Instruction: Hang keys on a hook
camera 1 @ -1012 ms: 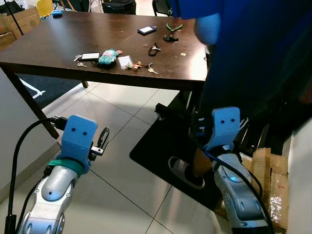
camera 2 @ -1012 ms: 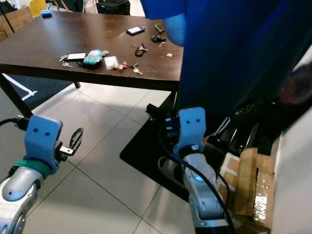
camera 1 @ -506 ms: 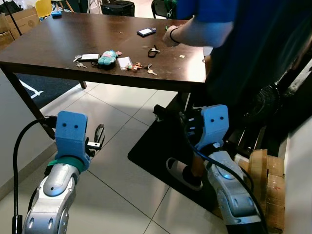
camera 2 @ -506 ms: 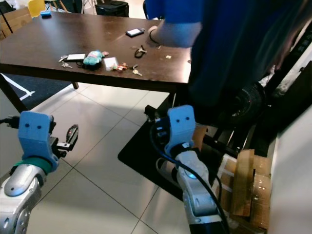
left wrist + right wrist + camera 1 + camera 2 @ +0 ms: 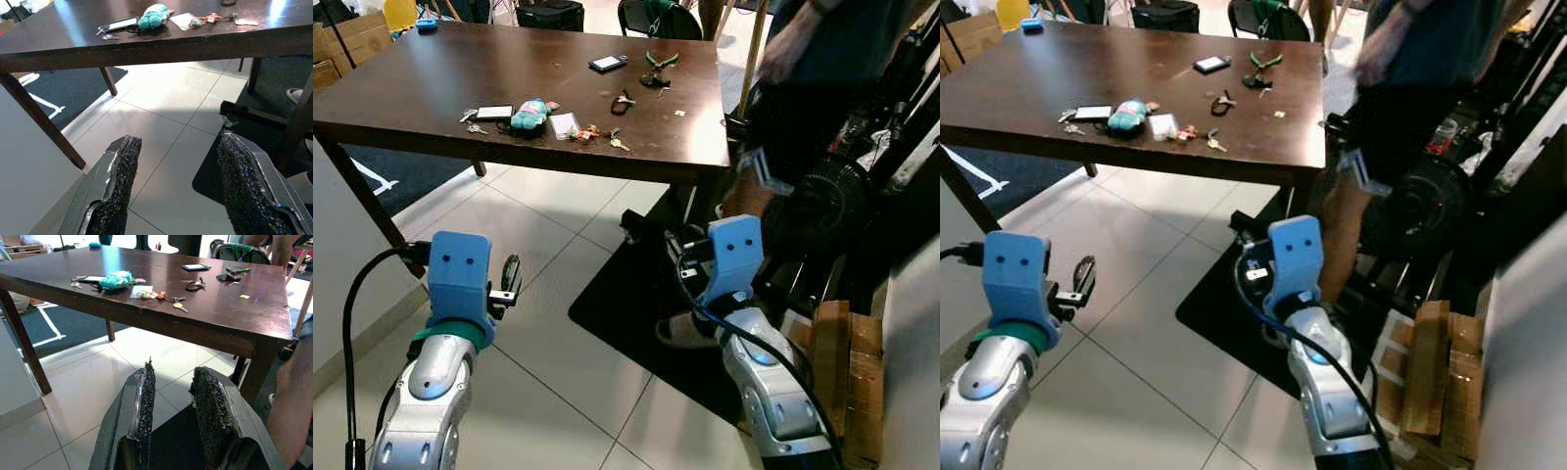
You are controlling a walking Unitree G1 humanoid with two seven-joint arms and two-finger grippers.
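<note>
Several key bunches lie on the dark wooden table [image 5: 421, 78]: one with a teal plush [image 5: 530, 116], one with a colourful charm [image 5: 594, 132], and a black one [image 5: 624, 100] further back. My left gripper [image 5: 178, 181] hangs open above table height, over the tiled floor in front of the table. My right gripper [image 5: 176, 372] is also above table height, near the table's right front corner. Its fingers stand a small gap apart with nothing between them. The plush keys [image 5: 116, 280] and the charm keys [image 5: 161, 295] lie ahead of it and lower.
A person [image 5: 818, 49] stands at the table's right end, one leg [image 5: 1340, 235] close to my right arm. A black mat [image 5: 626, 313] and a fan [image 5: 822, 206] lie under and beside the table. Cardboard [image 5: 847, 372] is stacked at the right. A phone [image 5: 608, 63] and a green-handled tool [image 5: 662, 59] lie on the table.
The person, who blocked the table's right side and reached onto it, has stepped back to the right. Both arms have shifted a little, still above table height.
</note>
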